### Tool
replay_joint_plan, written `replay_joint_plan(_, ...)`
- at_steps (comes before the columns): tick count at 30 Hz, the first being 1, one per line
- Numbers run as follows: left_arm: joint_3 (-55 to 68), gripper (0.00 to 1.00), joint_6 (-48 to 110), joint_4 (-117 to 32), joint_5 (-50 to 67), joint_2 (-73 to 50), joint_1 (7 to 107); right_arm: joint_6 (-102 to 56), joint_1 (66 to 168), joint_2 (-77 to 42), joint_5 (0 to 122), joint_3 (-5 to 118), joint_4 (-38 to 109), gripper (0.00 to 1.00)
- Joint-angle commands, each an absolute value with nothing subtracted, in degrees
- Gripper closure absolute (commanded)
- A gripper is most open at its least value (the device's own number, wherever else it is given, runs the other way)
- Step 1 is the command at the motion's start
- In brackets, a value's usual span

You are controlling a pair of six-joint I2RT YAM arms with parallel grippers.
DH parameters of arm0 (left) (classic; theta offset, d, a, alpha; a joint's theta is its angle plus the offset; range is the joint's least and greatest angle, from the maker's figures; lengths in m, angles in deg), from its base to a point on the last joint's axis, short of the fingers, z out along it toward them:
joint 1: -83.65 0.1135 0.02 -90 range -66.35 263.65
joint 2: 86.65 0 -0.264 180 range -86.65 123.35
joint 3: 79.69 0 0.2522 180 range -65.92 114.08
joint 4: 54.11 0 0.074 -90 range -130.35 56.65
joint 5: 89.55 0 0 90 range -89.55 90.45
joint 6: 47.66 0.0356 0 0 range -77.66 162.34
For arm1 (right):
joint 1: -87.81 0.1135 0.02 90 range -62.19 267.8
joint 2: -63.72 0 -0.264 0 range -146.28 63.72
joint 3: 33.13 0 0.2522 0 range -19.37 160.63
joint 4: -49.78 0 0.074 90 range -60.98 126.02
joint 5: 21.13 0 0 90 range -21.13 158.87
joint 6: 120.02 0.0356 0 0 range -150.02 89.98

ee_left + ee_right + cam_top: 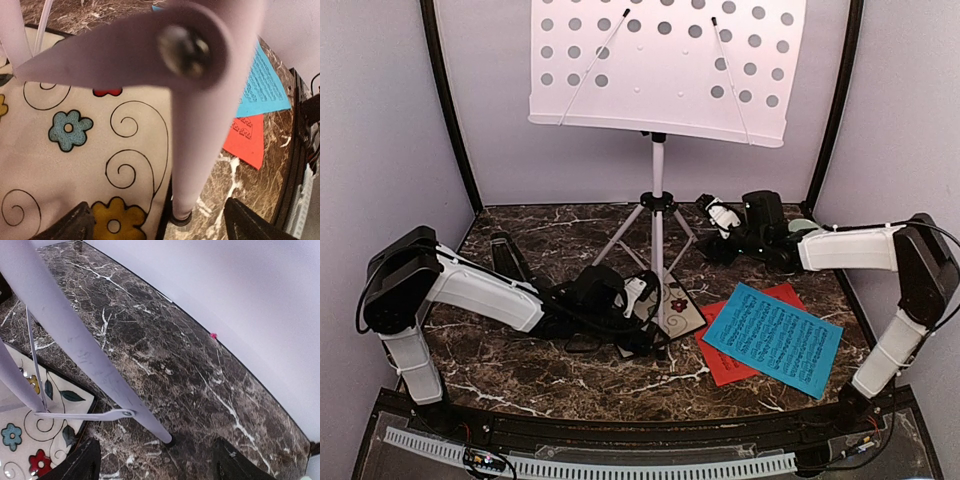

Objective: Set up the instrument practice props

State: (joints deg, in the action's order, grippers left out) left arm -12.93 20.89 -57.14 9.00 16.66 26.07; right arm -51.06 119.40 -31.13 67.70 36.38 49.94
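Stand (660, 92) — upright, long axis vertical

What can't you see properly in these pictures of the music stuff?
1. White perforated music stand: top view, upper part cut off by the picture edge.
2. Red music sheet: top view, mostly covered by the blue music sheet.
3. Small black pyramid-shaped metronome: top view, base hidden behind the left arm, too small for details.
4. White tripod leg: left wrist view, blurred, too close.
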Motion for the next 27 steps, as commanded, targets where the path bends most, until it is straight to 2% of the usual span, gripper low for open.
replay_joint_plan(1,-17.30,0.03,18.95,-60.15,9.05,11.89,26.43,-34.91,119.23,-28.00,73.15,40.84,31.53,0.25)
replay_joint_plan(4,-20.52,0.01,18.33,-61.90,6.62,7.56,26.39,-26.40,118.95,-25.42,68.70,41.63,23.11,0.26)
replay_joint_plan(9,-27.43,0.01,17.07,-65.45,3.55,-0.43,25.96,-16.41,116.79,-19.28,61.17,35.11,19.29,0.26)
replay_joint_plan(12,-26.89,0.03,19.93,-65.09,1.49,-2.29,22.25,-12.39,116.01,-16.45,58.86,30.91,18.72,0.27)
replay_joint_plan(15,-23.01,0.05,20.27,-62.91,-0.48,-0.54,18.15,-10.36,115.93,-14.70,58.20,28.44,17.26,0.26)
replay_joint_plan(20,-20.28,0.12,14.07,-70.53,-2.25,3.92,13.28,-5.28,116.19,-12.50,56.56,26.03,15.83,0.28)
replay_joint_plan(22,-18.14,0.10,10.65,-71.65,-5.63,6.27,10.99,-3.78,116.05,-11.01,58.29,24.78,15.90,0.28)
replay_joint_plan(24,-16.29,0.02,5.87,-73.60,-10.17,8.72,8.93,-1.77,115.81,-9.76,59.15,22.87,16.75,0.27)
replay_joint_plan(27,-9.64,0.01,-3.76,-69.52,-14.32,13.52,6.77,0.75,115.49,-8.66,59.91,20.61,18.17,0.26)
